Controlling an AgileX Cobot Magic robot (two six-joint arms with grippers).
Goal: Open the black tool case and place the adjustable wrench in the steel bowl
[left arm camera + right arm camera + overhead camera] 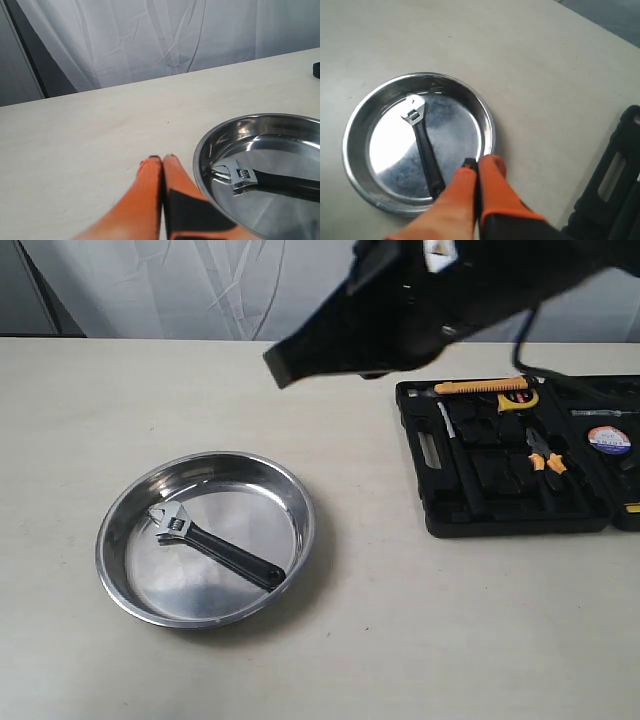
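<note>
The adjustable wrench [215, 544] lies flat inside the steel bowl [123, 518], silver head toward the far left, black handle toward the near right. The black tool case [515, 460] lies open at the right, with tools in its slots. My right gripper [479, 167] hangs shut and empty above the bowl's [355, 170] rim, near the end of the wrench's [425, 147] handle; a corner of the case [610, 185] shows beside it. My left gripper [161, 161] is shut and empty over bare table beside the bowl [202, 150], apart from the wrench [250, 177].
Orange-handled pliers [545, 455], a long yellow-orange-handled tool [480, 386] and a round tape [607, 439] sit in the case. The right arm [400, 310] looms dark across the top of the exterior view. A white curtain [150, 35] hangs behind the table.
</note>
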